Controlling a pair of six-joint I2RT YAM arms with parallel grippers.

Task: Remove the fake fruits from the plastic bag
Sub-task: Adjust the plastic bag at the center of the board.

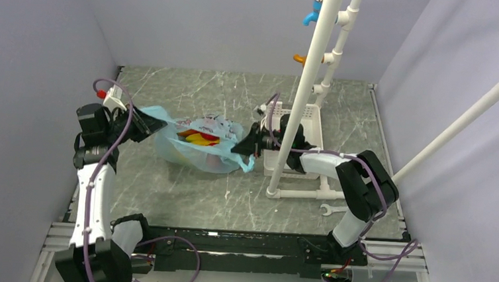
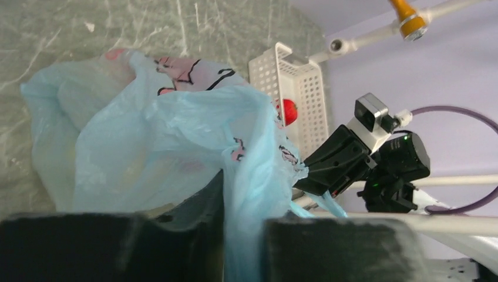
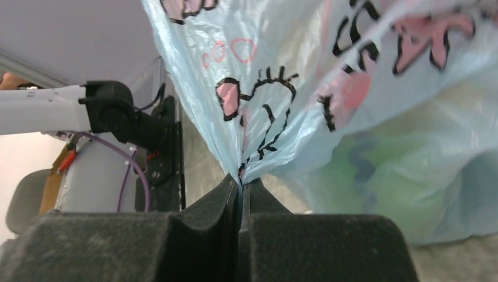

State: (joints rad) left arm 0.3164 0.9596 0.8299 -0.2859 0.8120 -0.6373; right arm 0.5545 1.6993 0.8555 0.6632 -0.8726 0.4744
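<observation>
Between the two arms, at the middle of the desk (image 1: 183,203), the plastic bag (image 1: 196,157) lies stretched from left to right with its mouth facing up. Most of the fake fruits (image 1: 198,138) are inside it; a red one is already in the white basket. Yellow and red pieces show through the opening, and a greenish shape shows through the film in the right wrist view. The right gripper (image 1: 245,147) is closed tight on the bag's right rim, with film bunched between its fingers. The left gripper (image 1: 150,124) is at the left rim, its jaws narrowly apart with film running through the gap; whether they pinch it I cannot tell. A white basket (image 1: 308,135) stands just right of the bag.

The step in hand looks like spreading the mouth so the fruits can come out. To do it well, the right side should hold firm and low. The left should either grip securely or let go cleanly before reaching in, because a half-grip risks the thin film slipping and folding over the fruits. Pull gently, as hard tension could drag the whole bag.
</observation>
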